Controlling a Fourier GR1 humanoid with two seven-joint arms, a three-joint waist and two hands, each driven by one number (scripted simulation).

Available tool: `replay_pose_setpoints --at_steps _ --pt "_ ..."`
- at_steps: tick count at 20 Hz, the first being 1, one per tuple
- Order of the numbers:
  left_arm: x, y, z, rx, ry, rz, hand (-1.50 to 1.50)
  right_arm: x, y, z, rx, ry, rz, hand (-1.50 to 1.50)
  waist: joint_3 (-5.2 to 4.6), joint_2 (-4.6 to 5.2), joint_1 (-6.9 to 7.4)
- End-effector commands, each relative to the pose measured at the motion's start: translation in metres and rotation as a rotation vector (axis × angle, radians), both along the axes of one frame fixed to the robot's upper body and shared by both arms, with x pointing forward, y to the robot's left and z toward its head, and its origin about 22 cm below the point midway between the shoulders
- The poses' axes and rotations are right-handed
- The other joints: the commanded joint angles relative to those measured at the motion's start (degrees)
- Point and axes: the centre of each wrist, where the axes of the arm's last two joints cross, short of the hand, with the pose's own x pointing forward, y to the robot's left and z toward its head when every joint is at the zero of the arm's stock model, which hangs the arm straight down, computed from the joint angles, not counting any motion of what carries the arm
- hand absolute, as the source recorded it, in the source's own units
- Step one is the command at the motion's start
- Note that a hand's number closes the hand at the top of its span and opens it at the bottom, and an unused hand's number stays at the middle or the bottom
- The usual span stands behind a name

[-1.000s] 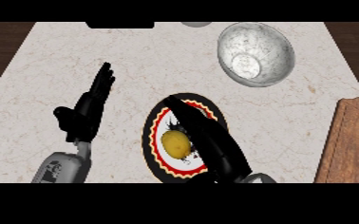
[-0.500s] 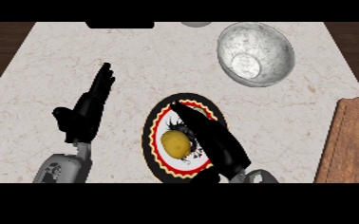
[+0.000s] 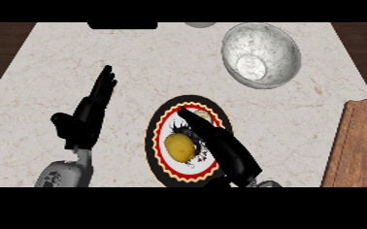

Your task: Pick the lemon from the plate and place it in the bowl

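The right hand (image 3: pixel 219 143) lay over the plate (image 3: pixel 159 126) near the worktop's front edge, fingers straight and released, its side just beside the lemon (image 3: pixel 180 146) without curling round it. The lemon sat on the plate, left of the hand. The left hand (image 3: pixel 90 111) rested open toward the worktop's left edge, fingers up. The bowl (image 3: pixel 261 54) stood near the back right corner, holding nothing visible.
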Motion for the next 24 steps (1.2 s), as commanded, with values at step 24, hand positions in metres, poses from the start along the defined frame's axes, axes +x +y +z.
replay_pose_setpoints --at_steps 24 --pt "0.011 0.008 0.012 0.006 0.002 -0.015 0.0 0.021 0.007 -0.082 -0.078 0.031 -0.081 -1.5 0.0 0.02 0.09"
